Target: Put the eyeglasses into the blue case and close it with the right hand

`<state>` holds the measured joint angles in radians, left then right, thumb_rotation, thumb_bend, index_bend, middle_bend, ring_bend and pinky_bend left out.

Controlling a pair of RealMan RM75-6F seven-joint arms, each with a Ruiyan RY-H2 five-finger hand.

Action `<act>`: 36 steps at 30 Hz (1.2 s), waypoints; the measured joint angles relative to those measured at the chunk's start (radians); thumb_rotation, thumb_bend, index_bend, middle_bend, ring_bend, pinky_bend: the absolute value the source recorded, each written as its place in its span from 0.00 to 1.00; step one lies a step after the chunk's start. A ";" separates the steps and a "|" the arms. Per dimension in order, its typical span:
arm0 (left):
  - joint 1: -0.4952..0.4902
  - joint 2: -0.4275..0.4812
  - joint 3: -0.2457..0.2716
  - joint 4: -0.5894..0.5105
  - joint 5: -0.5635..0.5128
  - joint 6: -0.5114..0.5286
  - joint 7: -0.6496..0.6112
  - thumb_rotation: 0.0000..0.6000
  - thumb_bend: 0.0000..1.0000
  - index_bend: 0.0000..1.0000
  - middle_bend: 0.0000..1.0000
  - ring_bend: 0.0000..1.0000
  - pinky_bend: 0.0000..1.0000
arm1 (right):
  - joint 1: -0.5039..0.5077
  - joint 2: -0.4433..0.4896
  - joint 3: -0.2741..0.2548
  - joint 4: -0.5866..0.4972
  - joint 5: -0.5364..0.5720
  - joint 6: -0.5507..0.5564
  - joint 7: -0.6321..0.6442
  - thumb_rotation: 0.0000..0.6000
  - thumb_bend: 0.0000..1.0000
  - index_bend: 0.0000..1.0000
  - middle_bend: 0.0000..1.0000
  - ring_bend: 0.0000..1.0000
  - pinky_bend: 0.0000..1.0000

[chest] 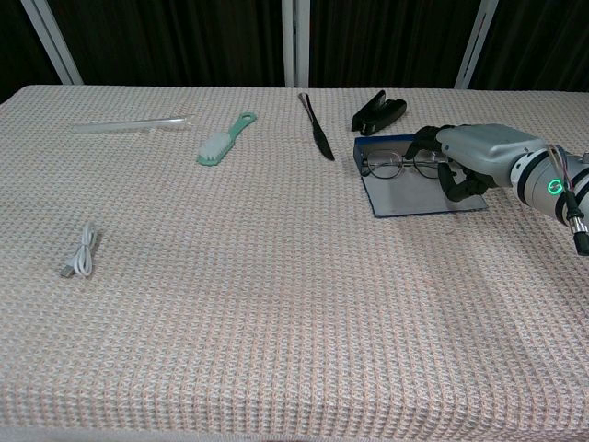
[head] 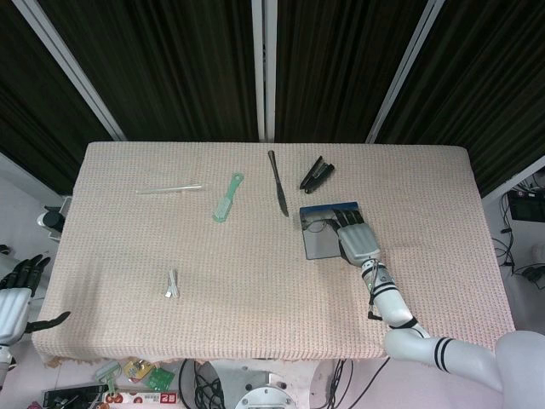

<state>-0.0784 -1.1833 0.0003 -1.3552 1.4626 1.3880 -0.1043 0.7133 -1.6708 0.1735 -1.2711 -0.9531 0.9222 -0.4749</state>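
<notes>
now eyeglasses [chest: 400, 165] in open blue case [chest: 419, 198], right hand [chest: 467, 153] fingers [chest: 426, 140] touching them

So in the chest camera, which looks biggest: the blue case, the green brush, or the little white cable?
1. Blue case, biggest.
2. Green brush.
3. White cable, smallest, though it sits nearer the camera.

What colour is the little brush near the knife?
Mint green with pale bristles; the brush shows best in the chest view.

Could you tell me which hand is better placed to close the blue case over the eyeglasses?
The right hand: it is already over the open blue case, beside the eyeglasses lying in it. The left hand hangs off the table's far left edge.
</notes>
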 measured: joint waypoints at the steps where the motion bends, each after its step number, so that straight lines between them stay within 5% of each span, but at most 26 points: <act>1: 0.000 0.000 0.000 0.001 0.000 0.000 -0.001 0.74 0.10 0.05 0.05 0.04 0.18 | 0.001 -0.002 0.001 0.003 0.003 0.000 -0.002 1.00 0.83 0.17 0.00 0.00 0.00; 36: 0.004 -0.004 -0.001 0.031 -0.007 -0.008 -0.030 0.74 0.10 0.05 0.05 0.04 0.18 | 0.006 -0.086 0.004 0.100 -0.035 0.062 -0.019 1.00 0.83 0.18 0.00 0.00 0.00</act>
<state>-0.0746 -1.1870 -0.0008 -1.3246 1.4556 1.3796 -0.1342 0.7196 -1.7565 0.1776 -1.1714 -0.9877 0.9846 -0.4939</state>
